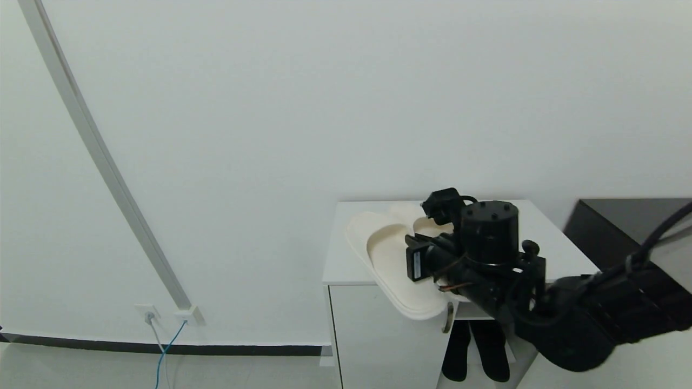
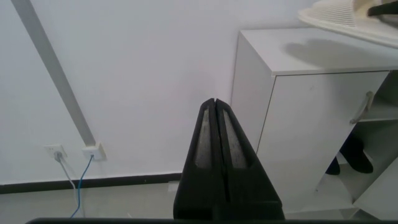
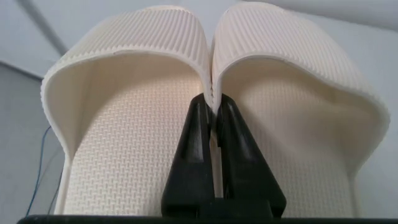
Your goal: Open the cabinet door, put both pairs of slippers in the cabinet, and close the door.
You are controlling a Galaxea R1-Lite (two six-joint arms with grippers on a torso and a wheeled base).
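A pair of cream slippers (image 1: 386, 254) is held above the top of the white cabinet (image 1: 346, 270), heels jutting past its front edge. My right gripper (image 3: 213, 102) is shut on the two inner edges where the slippers (image 3: 124, 143) meet. The cabinet's right half stands open, and a black pair of slippers (image 1: 476, 351) stands on its lower shelf. The left door (image 1: 378, 346) with its handle (image 1: 448, 317) is closed. My left gripper (image 2: 216, 106) is shut on nothing, low and off the cabinet's (image 2: 267, 50) left side. From there the black slippers (image 2: 357, 155) also show inside.
A dark piece of furniture (image 1: 621, 216) stands right of the cabinet. On the wall to the left are a slanted grey strip (image 1: 108, 162) and a socket (image 1: 148, 313) with a cable hanging to the floor. Open floor lies left of the cabinet.
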